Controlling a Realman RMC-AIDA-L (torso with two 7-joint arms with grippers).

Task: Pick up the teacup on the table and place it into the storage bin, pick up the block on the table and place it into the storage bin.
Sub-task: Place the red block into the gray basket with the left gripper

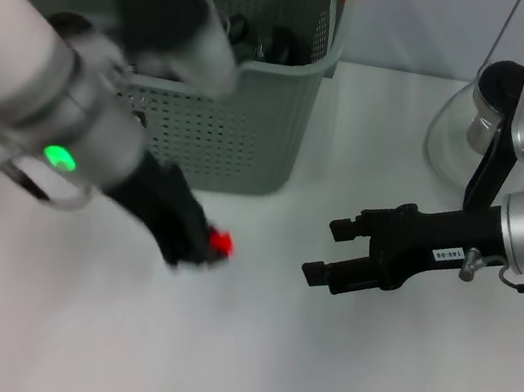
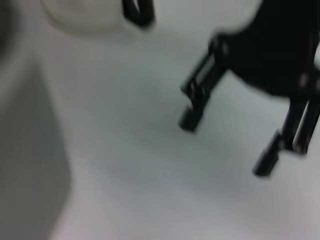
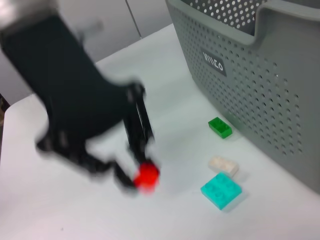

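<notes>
The left gripper (image 1: 205,243) was low over the white table (image 1: 234,354), in front of the storage bin (image 1: 254,124), with its fingers closed on a small red block (image 1: 221,243) at their tips. Beyond it, near the bin wall, a green block (image 3: 220,127), a cream block (image 3: 223,165) and a turquoise block (image 3: 221,189) lay on the table. The right gripper (image 1: 328,250) stood apart from it on the other side, fingers open and holding nothing. No teacup could be made out.

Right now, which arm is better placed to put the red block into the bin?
The left. Its tool already has the red block at its tip, beside the storage bin. The right tool is open and farther away.
</notes>
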